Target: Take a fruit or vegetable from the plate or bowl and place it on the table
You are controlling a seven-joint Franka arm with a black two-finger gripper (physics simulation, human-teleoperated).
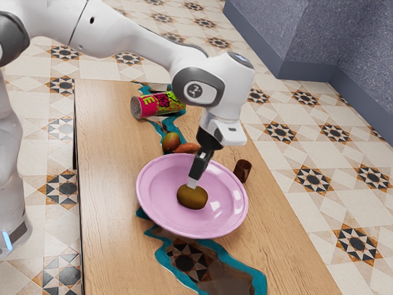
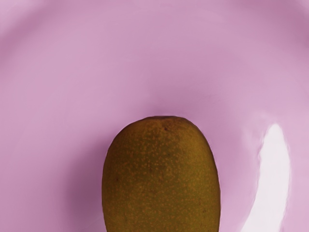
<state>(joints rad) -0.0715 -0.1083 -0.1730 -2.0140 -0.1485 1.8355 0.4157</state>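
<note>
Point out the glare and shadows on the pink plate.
Exterior view: white glints on the plate, to the view's right of the kiwi; wrist view: a bright, curved streak beside the kiwi, a soft shadow along its other side.

Pink plate as landmark. Inside it, open room surrounds the kiwi, bounded by the raised rim. Toward the exterior view's left of the plate, a broad bare strip of worktop offers passage; another lies toward its lower right. Obstacles: beyond the plate, a round fruit, an orange-brown item and, farther off, a lying can; near its upper-right rim, a brown cup.
</note>
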